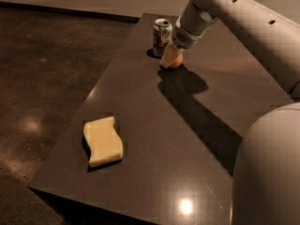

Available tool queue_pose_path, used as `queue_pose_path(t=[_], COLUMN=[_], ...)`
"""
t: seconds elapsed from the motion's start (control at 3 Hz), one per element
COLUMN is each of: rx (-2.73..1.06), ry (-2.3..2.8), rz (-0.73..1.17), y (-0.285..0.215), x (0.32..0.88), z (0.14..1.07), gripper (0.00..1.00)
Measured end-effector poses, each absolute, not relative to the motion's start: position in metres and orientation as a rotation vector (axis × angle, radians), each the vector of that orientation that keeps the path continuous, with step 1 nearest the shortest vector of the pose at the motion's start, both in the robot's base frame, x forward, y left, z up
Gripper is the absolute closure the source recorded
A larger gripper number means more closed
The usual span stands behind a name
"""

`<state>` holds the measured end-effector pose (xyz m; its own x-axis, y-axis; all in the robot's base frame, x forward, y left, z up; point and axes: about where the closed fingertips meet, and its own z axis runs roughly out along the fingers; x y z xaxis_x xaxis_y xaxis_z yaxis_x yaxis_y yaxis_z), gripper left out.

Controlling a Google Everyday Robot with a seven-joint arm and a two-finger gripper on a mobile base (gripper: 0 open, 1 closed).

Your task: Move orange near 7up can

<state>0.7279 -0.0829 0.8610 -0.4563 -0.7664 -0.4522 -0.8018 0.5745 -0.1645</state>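
Gripper (169, 60) at orange (177, 62), your table's (159, 139) 12 o'clock | grip: you cannot tell | can (162, 36) just beside, orange's 11 o'clock | sponge (103, 141) at 7

The off-white rounded arm (243, 18) — dotted with dark holes — ends in tan jaws.

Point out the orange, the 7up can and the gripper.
orange (177, 63), camera view, its bare lower right side.
7up can (161, 37), camera view, middle of its label.
gripper (170, 60), camera view, its tip, down at the orange beside the can.
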Motion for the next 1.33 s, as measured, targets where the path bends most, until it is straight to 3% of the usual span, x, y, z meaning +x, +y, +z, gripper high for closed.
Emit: queue_pose_path(t=[0.67,1.33], rx=[-1.261,-1.292], ry=[2.318,2.277], rz=[0.110,0.156], y=[-0.084,-0.090], x=[0.729,0.726], z=[0.856,0.869], gripper=[0.00,0.00])
